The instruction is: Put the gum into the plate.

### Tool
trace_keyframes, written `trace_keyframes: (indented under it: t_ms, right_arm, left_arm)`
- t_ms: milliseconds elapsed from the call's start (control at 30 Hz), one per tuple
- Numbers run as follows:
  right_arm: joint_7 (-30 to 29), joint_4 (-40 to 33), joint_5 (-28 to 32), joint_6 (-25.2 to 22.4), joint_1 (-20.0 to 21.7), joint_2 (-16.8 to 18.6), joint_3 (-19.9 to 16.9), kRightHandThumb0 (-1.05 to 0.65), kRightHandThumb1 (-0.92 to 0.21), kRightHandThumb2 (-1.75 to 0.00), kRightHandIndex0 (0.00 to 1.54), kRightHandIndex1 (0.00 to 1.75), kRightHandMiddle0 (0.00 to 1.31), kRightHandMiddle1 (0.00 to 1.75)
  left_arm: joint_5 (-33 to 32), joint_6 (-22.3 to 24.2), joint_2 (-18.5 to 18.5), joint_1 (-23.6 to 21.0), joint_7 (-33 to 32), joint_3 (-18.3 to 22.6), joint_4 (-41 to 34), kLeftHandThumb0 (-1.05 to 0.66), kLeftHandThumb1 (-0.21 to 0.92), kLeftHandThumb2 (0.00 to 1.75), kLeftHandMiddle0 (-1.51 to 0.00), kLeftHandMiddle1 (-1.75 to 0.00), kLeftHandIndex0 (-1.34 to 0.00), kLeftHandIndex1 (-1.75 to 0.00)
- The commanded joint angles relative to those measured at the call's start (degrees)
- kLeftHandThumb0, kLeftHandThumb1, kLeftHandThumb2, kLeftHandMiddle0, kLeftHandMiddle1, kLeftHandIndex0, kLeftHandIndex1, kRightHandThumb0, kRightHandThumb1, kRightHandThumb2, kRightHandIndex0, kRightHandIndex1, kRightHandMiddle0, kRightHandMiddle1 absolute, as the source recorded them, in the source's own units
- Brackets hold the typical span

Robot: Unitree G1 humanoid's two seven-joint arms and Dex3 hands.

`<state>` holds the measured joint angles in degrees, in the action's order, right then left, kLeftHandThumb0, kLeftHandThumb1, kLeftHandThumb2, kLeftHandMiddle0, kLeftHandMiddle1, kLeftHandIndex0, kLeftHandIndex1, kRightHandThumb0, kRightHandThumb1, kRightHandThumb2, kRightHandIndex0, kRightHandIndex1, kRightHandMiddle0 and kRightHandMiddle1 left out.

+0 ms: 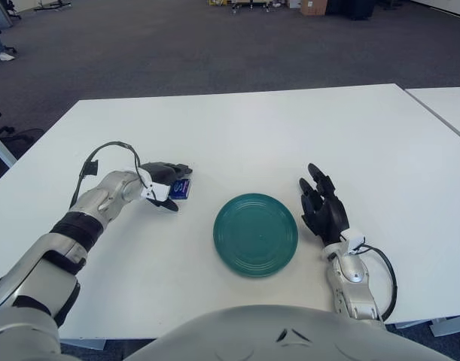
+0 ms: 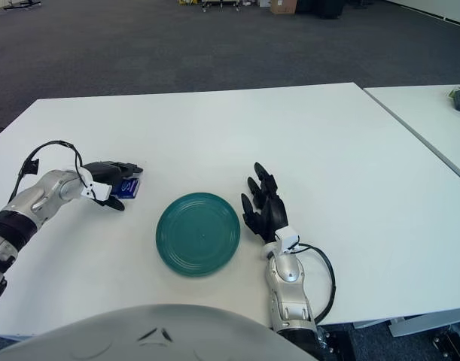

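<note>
Gum (image 1: 181, 188), a small blue pack, lies by the open left hand (image 1: 163, 183), left of the green plate (image 1: 256, 234). White table (image 1: 290, 135) lies between. Right hand (image 1: 324, 210), fingers spread, shows right of the plate.

Bare white worktop (image 1: 252, 128) lies open on all sides of the teal plate (image 1: 256, 234), with nothing standing on the plate itself. To the plate's left, the left hand (image 1: 163, 185) is open around the blue gum (image 1: 181, 188), a clear strip of worktop separating them from the rim. Just right of the plate, the right hand (image 1: 324, 210) with fingers spread is the only thing near that edge. Beyond the plate, the far surface is unobstructed.
</note>
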<state>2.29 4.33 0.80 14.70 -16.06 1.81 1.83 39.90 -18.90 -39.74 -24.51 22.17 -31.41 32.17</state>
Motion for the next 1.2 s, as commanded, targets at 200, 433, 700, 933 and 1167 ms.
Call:
trace_keyframes:
  t_ms: [200, 433, 700, 933, 1167]
  right_arm:
    - [-0.41, 4.51, 0.04, -5.26, -2.27, -0.74, -0.88, -0.77, -0.92, -0.50, 0.26, 0.01, 0.00, 0.27]
    - [-0.50, 4.89, 0.27, -6.01, -1.90, -0.91, -1.38, -0.81, -0.92, -0.46, 0.27, 0.01, 0.00, 0.26]
    - [-0.35, 6.09, 1.00, -5.73, -0.90, -1.00, -2.15, -0.81, -0.92, -0.44, 0.26, 0.00, 0.00, 0.27]
    - [-0.85, 6.97, 0.35, -5.39, -0.22, -1.29, -2.60, -0.82, -0.92, -0.51, 0.25, 0.00, 0.00, 0.29]
    - [-1.05, 8.24, 0.19, -4.45, 0.49, -1.50, -3.18, -0.79, -0.92, -0.61, 0.39, 0.05, 0.00, 0.43]
  left_arm:
    - [3.89, -2.52, 1.72, 2.45, -0.92, -4.02, 4.45, -0.76, 0.83, 0.01, -0.22, -0.05, 0.00, -0.79]
    - [6.61, -4.74, 5.07, -1.41, -14.02, -5.61, 21.47, -0.29, 0.61, 0.64, -0.41, -1.21, -0.38, -1.54]
    - [4.56, -3.91, 8.11, -0.75, -26.12, -3.84, 25.41, -0.01, 0.26, 1.24, -0.75, -1.32, -0.57, -1.74]
    - [0.78, -4.09, 8.88, 1.10, -28.52, -1.10, 24.12, 0.00, 0.20, 1.31, -0.83, -1.28, -0.60, -1.75]
    - [-1.37, -4.54, 8.66, 2.30, -29.85, 0.97, 22.80, 0.00, 0.35, 1.27, -0.50, -1.69, -0.48, -1.75]
